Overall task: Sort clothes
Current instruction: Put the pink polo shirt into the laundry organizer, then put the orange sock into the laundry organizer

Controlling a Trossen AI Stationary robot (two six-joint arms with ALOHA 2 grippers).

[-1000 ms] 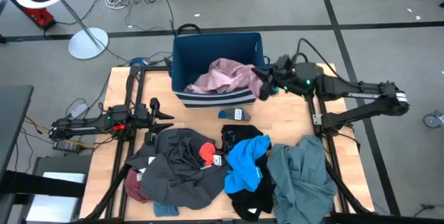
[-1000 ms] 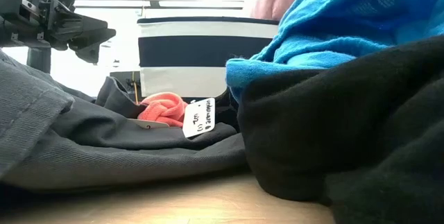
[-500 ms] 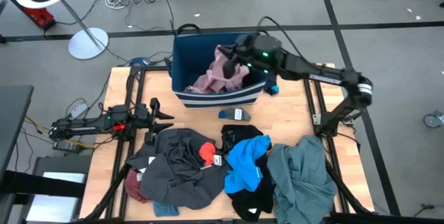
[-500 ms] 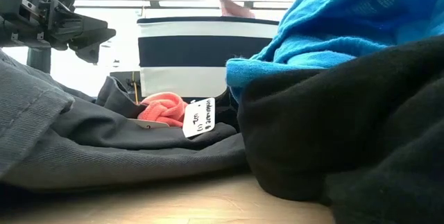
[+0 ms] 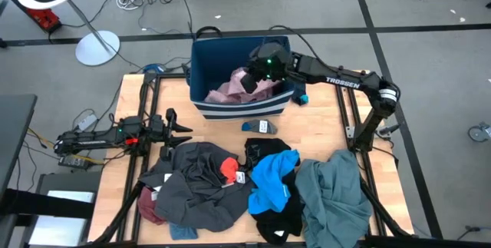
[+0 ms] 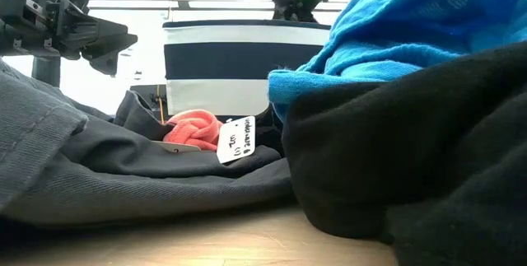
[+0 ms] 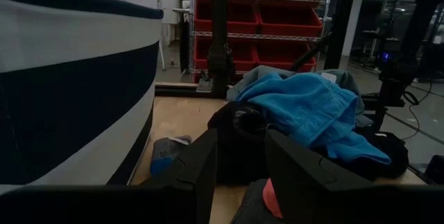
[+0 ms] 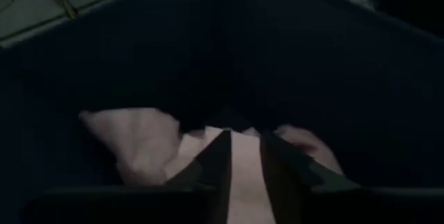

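Wooden slats of the surface (image 5: 322, 129) carry the navy bin (image 5: 205, 70) at the far side and a heap of clothes at the near side, and the action is inside that bin. Right jaws (image 5: 250, 81) are plunged low between the bin walls, and the right wrist view shows their fingers (image 8: 216, 161) only narrowly parted with the dusty pink garment (image 5: 230, 89) pressed between and under them, so I judge them starting to let go of that cloth, though the dim bin makes this uncertain. Left jaws (image 5: 186, 129) wait parted beside the dark grey garment (image 5: 196, 183), grasping nothing. From here the risk is that a fold of pink fabric stays snagged on a finger when the arm lifts, dragging the garment back over the rim; pushing deeper could also tip or shove the soft-walled bin. Still unsorted near the front edge lie the bright blue piece (image 5: 270, 180), the teal-grey garment (image 5: 336, 194), black cloth (image 5: 278, 221), a maroon piece (image 5: 150, 204) and a small red item (image 5: 228, 170). Compared with half a second ago, the right arm has drawn in and dropped, and the pink garment, then bunched high near the rim, now sits lower in the bin; the left arm is unchanged.
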